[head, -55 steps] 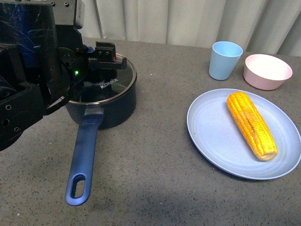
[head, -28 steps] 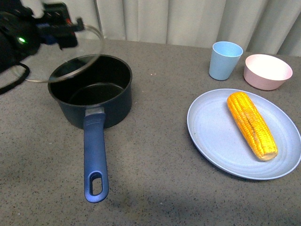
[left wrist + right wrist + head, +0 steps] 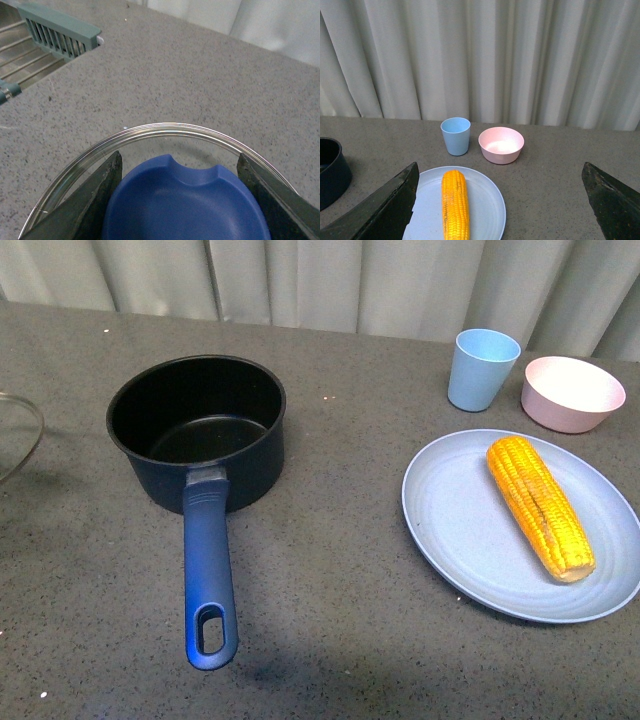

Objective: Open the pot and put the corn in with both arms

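The navy pot stands open on the grey counter, its black inside empty, its long blue handle pointing toward me. The glass pot lid shows only as a rim at the far left edge. In the left wrist view my left gripper is shut on the lid's blue knob, with the glass rim beyond it, held above the counter. The corn lies on a blue plate at the right. My right gripper is open, above and short of the corn. Neither arm shows in the front view.
A light blue cup and a pink bowl stand behind the plate. A pale curtain hangs behind the counter. In the left wrist view a green slotted rack and a metal sink area lie beyond the counter edge.
My left arm lifted the glass lid off the pot and carried it left, out of the front view except for the lid's rim. The pot shifted slightly. The corn has not moved.
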### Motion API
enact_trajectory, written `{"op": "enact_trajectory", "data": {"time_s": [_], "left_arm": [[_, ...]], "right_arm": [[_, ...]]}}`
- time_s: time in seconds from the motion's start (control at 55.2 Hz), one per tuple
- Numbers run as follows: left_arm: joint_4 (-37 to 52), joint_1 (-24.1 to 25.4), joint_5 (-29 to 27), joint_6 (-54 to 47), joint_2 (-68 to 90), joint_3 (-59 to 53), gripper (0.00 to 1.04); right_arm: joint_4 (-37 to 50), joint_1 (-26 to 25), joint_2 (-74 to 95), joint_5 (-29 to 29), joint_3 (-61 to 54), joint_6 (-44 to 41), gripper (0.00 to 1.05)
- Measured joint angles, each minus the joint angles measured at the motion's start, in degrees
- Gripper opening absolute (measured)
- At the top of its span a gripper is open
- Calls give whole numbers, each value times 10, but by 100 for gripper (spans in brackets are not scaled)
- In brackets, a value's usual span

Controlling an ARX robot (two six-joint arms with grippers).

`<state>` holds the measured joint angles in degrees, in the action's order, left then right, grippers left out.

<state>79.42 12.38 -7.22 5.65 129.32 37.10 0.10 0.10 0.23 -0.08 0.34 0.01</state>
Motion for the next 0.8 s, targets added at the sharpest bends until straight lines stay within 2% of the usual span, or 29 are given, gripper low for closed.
{"op": "enact_trajectory", "data": {"time_s": [0.236, 0.453, 0.616, 0.797], "left_arm": [[1, -9, 15, 0, 66, 44, 62], [-2, -12, 15, -24, 147, 156, 62], [-8, -11, 19, -25, 150, 165, 62], [-12, -7, 25, -12, 126, 126, 89]], "right_arm": [[0, 0, 0, 0, 0, 0, 95], [0, 0, 0, 0, 0, 0, 95], [0, 0, 0, 0, 0, 0, 95], [0, 0, 0, 0, 0, 0, 95]]}}
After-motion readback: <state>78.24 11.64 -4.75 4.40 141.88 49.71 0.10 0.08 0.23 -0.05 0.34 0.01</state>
